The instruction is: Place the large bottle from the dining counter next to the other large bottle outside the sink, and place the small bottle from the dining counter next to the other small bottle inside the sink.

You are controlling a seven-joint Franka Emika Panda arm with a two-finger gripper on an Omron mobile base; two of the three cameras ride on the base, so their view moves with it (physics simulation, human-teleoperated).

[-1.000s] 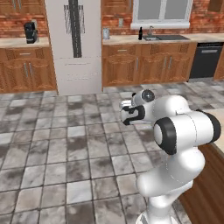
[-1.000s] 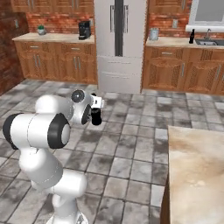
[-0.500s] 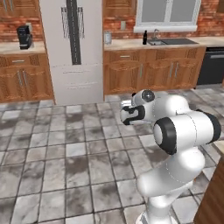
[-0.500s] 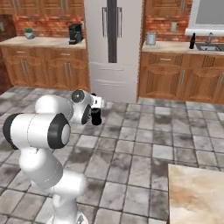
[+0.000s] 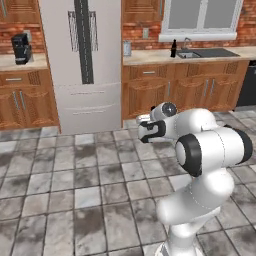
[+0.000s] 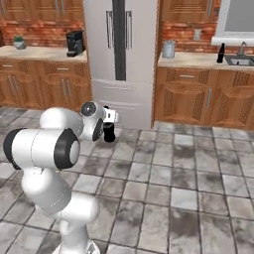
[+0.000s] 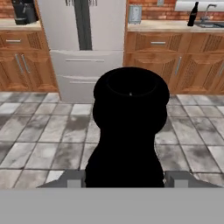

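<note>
large bottle (image 7: 130, 131) between jaws, base pointing down

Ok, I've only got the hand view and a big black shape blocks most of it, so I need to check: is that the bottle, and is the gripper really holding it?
Observer: Yes. From the right base view, the large bottle sits gripped in the gripper, held in the air over the tiled floor in front of the arm.
Operator: I can just see a bottle by a tap at my top right. Where's the basin?
Observer: In the left base view the sink lies just right of the other large bottle, below a window.
Operator: What's past the sink?
Observer: A dark dishwasher front ends that cabinet run.
</note>
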